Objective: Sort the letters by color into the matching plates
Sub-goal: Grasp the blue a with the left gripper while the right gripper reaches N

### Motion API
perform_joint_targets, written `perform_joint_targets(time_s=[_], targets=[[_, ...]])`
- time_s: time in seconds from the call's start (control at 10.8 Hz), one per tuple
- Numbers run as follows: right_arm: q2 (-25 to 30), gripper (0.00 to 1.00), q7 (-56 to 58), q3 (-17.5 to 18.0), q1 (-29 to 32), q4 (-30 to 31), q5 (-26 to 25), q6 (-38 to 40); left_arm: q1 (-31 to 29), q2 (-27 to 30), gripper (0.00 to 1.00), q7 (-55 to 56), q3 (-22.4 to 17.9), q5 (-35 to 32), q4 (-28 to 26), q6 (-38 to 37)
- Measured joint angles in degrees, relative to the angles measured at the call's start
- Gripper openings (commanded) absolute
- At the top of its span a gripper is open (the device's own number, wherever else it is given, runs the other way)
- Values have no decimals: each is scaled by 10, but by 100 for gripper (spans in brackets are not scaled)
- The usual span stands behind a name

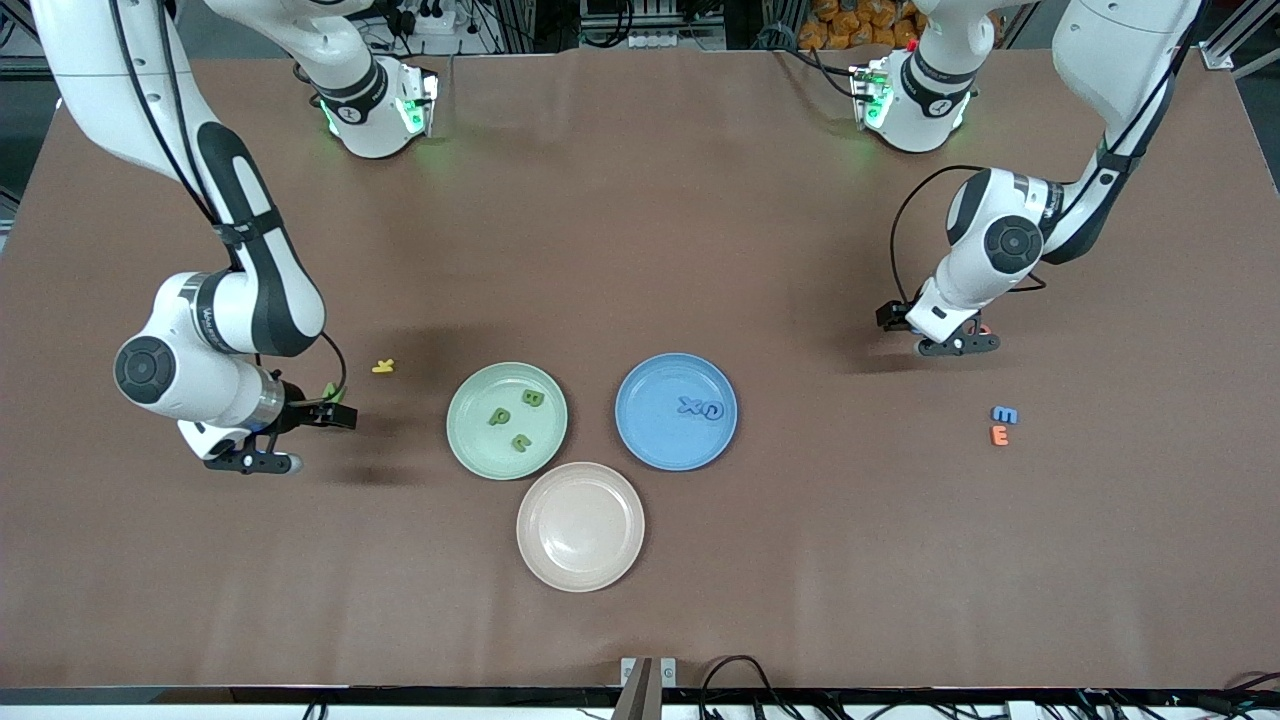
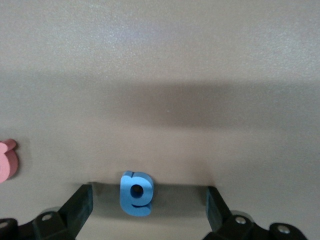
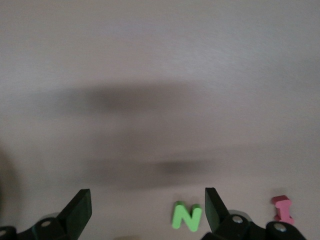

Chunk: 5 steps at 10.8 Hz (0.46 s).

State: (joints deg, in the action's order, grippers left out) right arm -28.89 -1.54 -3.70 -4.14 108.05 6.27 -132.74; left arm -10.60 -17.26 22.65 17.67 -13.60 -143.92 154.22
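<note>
Left gripper [image 2: 147, 212] straddles blue letter [image 2: 136, 193] (flat foam).

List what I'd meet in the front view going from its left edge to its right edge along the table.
right gripper → yellow letter → mint green plate → beige-pink plate → blue plate → left gripper → blue m, orange E just nearer the camera.
</note>
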Motion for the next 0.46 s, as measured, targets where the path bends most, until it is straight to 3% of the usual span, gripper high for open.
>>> perform_joint_targets(time_s=[0.09,0.18,0.46], targets=[[1,100,-7,-1,8,18,0,-23,0,0,38,0,0,0,0,0],[1,100,-10,-1,16,33,0,-41,0,0,0,0,0,0,0,1],[3,100,-14,-1,25,65,0,-65,-3,5,0,0,0,0,1,4]])
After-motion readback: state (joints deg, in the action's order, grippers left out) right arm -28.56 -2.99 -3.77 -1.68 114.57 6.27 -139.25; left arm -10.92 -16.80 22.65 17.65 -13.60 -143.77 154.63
